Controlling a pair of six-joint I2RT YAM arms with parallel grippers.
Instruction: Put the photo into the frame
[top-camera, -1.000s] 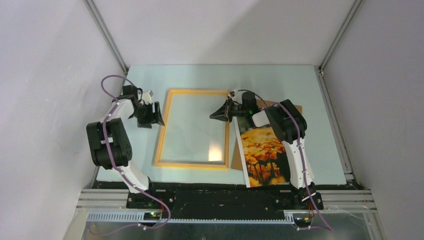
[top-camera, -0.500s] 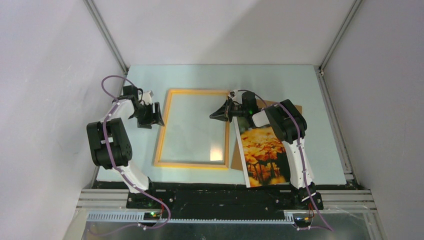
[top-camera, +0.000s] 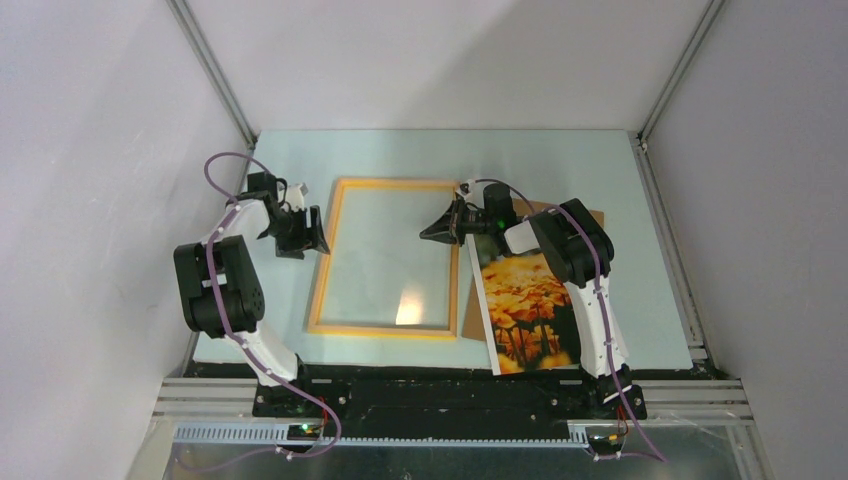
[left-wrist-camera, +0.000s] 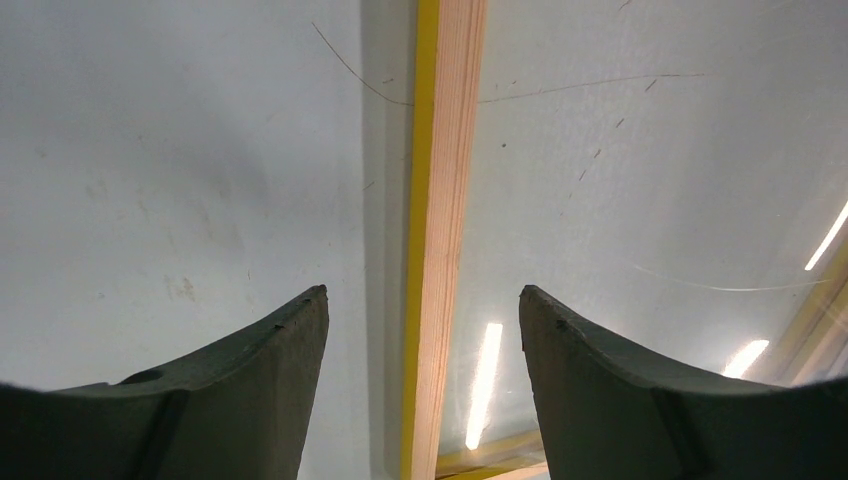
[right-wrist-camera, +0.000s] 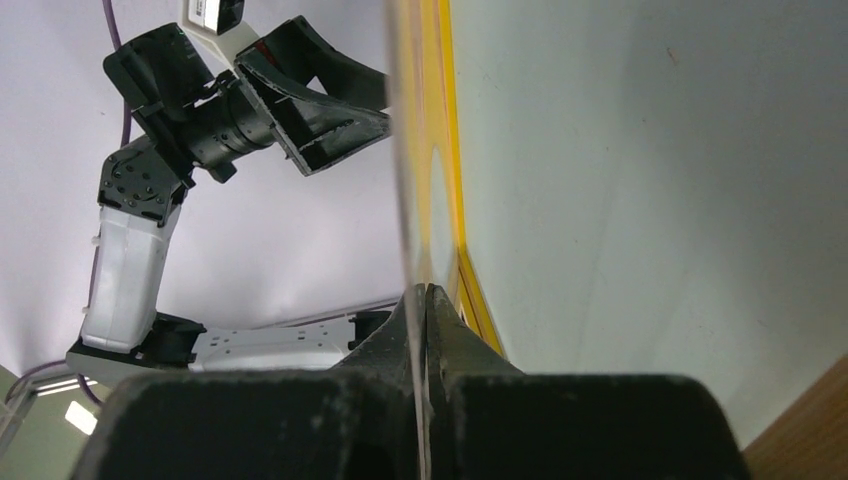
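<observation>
glare spot (top-camera: 405, 312) on the clear pane (top-camera: 385, 250) slid left vs a second back. both arms sat where they were. my read: the pane's tilt was changing in the pinch, so the right arm was lowering the glazing into the frame (top-camera: 325, 262). the photo (top-camera: 525, 300) was not being handled yet.

- table (top-camera: 560, 165): pale green top, nothing else on it shifted.
- frame: yellow-orange wood, lay flat centre-left, pane across its opening.
- photo: orange flowers, face up on the brown backing board (top-camera: 469, 318), just right of the frame at the near right, partly under the right arm. not in the frame.
- right gripper (top-camera: 426, 234): fingers pressed together on the pane's right edge, toward the frame's far-right corner. wrist view showed the thin clear sheet running straight into the closed tips.
- left gripper (left-wrist-camera: 423, 295): fingers spread, straddling the frame's left rail, one either side. couldn't tell if they touched it.

task looked early: glazing had to go in before the photo could go in.

text: no brand, label or writing was legible in any view.
</observation>
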